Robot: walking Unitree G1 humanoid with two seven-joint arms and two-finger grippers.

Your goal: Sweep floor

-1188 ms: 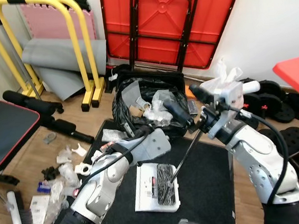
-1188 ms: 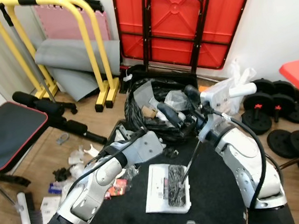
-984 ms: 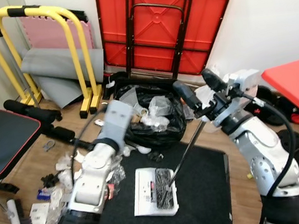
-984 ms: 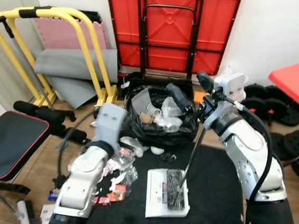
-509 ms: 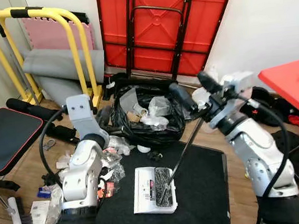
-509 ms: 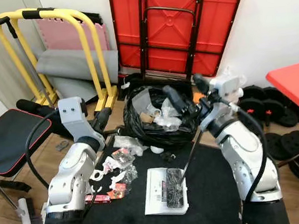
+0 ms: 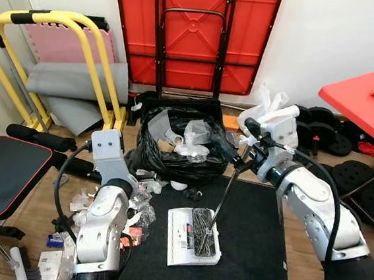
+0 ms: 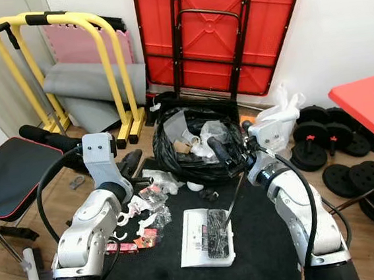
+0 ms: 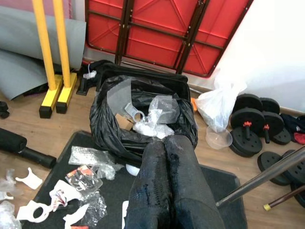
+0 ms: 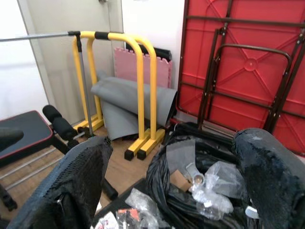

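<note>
A black mat (image 7: 250, 240) covers the floor under both arms, and beyond it, just past the claws, sits the bin bag (image 7: 174, 148), open and already stuffed with wrappers. The right claw (image 8: 231, 150) is up beside the bag's near rim with the thin broom handle (image 7: 222, 199) running down from it to the brush head (image 7: 204, 231), which rests on the white dustpan (image 7: 182, 236) below and a little inward of that claw. From the wrist camera its two fingers stand wide apart, yet the handle seems to hang from that arm, so I can't tell just how it's held. The left claw (image 7: 130, 160) has its fingers pressed together on nothing, pointing toward the bag. The scraps (image 8: 144, 207) of plastic and paper lie just below and outward of the left claw, along the mat's edge and on the wooden floor (image 7: 40, 200). To do this well, I'd reckon the brush should lift clear of the pan, reach past the litter, and draw it back in short, low strokes so the light wrappers don't flick away.
</note>
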